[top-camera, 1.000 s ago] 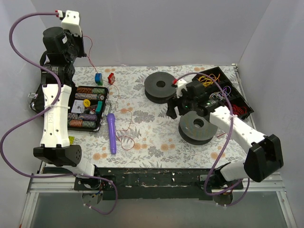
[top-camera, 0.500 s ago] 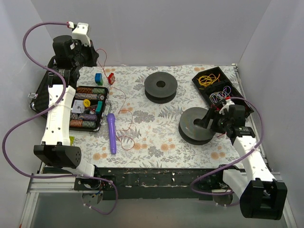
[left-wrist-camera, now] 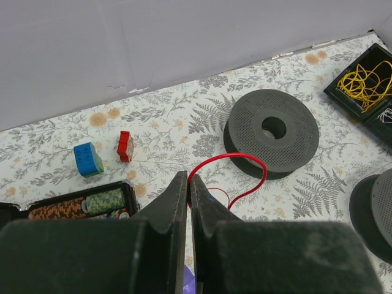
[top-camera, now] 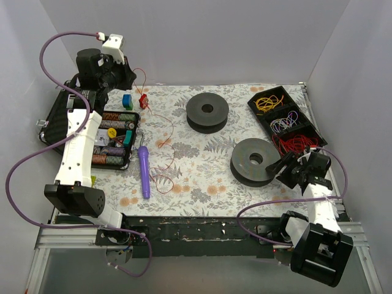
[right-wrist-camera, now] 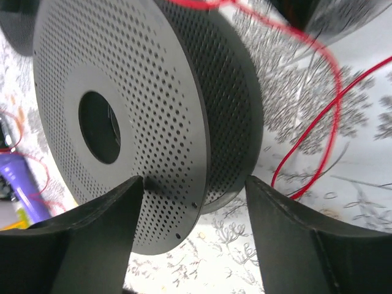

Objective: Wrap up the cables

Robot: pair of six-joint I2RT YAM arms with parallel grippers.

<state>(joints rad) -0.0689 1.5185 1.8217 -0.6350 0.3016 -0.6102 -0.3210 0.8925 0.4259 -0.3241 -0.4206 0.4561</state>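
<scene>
**Q:** What was counted?

**A:** Two dark spools were counted, the far spool (top-camera: 196,117) and the near spool (top-camera: 244,169). One red wire (left-wrist-camera: 266,174) and two grippers were also counted.

**Q:** Where is the wire relative to the jaws?

**A:** It is pinched at the tips of the left gripper (left-wrist-camera: 188,180), whose jaws are pressed together. From there it trails down to loose loops on the table (top-camera: 202,179). The jaws of the right gripper (right-wrist-camera: 195,184) are spread astride the near spool's rim.

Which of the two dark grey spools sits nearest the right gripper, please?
The near-right spool, whose rim sits between the open fingers of the right gripper. The other spool lies farther back, toward the rear wall.
</scene>
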